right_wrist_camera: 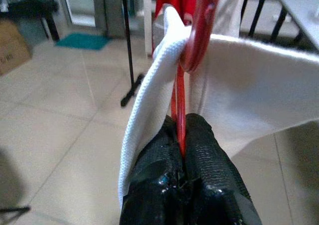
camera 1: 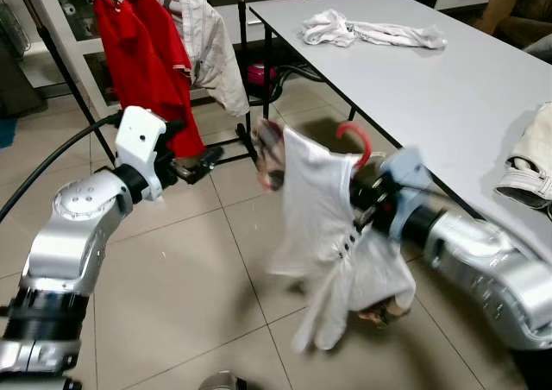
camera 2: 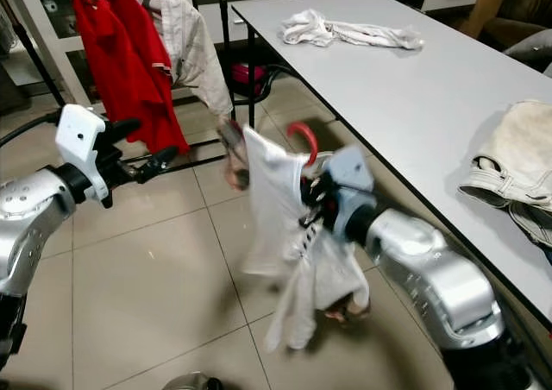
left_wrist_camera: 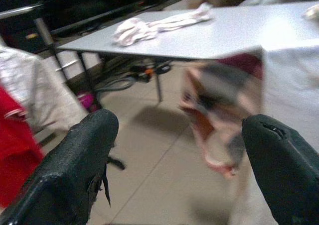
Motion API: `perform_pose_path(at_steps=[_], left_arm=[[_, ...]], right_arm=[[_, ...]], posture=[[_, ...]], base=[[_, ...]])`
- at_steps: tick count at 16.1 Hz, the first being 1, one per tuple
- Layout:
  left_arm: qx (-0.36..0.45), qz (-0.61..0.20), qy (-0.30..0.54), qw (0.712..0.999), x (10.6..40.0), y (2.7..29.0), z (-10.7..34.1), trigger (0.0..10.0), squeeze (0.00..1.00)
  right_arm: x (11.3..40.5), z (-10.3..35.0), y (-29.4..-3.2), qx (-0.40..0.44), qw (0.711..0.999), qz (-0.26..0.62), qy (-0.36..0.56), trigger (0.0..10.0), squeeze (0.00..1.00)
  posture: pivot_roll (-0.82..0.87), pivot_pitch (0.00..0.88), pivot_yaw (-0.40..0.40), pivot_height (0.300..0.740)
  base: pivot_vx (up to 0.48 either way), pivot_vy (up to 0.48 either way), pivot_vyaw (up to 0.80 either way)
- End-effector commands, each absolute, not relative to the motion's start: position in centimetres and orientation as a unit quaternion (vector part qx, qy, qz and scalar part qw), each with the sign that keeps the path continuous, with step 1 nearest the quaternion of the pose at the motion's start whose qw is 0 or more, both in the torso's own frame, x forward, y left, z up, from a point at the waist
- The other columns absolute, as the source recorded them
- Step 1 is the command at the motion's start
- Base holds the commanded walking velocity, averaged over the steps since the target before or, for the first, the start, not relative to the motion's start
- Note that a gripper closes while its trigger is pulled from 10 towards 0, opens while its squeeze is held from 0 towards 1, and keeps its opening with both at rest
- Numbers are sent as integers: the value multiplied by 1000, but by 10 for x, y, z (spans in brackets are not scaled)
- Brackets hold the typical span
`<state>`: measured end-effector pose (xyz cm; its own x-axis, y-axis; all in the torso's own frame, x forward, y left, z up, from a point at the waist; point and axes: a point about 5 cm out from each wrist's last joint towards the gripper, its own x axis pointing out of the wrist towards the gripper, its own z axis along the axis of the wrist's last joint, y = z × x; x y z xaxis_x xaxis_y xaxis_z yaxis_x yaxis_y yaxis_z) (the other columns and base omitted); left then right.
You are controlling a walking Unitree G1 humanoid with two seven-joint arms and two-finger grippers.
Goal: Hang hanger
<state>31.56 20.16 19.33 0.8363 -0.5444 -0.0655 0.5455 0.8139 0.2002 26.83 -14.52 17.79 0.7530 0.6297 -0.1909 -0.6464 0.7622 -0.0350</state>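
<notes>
Fingers point(right_wrist_camera: 199, 150) of the right gripper point(right_wrist_camera: 185, 158) are clamping the red hanger point(right_wrist_camera: 197, 31) carrying a white shirt point(camera 1: 323, 226) at frame centre; left gripper point(left_wrist_camera: 174, 170) is gaping open; next, I judge, hooking it onto the clothes rack point(camera 1: 60, 58), upper left.

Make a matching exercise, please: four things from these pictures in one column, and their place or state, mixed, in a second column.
Things:
1. red plastic hanger
2. white shirt on the hanger
3. crumpled white cloth
4. red garments

Place or state:
A. lying on the grey table
B. hanging on the black clothes rack
C. pinched by the right gripper
D. draped, dangling above the tiled floor

Pairs: 1-C, 2-D, 3-A, 4-B
</notes>
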Motion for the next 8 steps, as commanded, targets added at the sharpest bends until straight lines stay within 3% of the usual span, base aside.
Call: perform_pose_path(at_steps=[1,3,8], left_arm=[[92,-303,-17,948,318,201,199,10000,0],[42,-315,-11,948,323,202,197,10000,0],[40,-378,1,925,321,192,190,10000,0]], right_arm=[[265,195,-145,-38,923,381,45,10000,0],[261,204,-148,-4,909,416,25,10000,0],[255,206,-148,12,889,457,21,10000,0]], posture=[[-24,0,28,740],[-26,0,29,740],[-17,0,22,740]], base=[[0,0,0],[0,0,0],[0,0,0]])
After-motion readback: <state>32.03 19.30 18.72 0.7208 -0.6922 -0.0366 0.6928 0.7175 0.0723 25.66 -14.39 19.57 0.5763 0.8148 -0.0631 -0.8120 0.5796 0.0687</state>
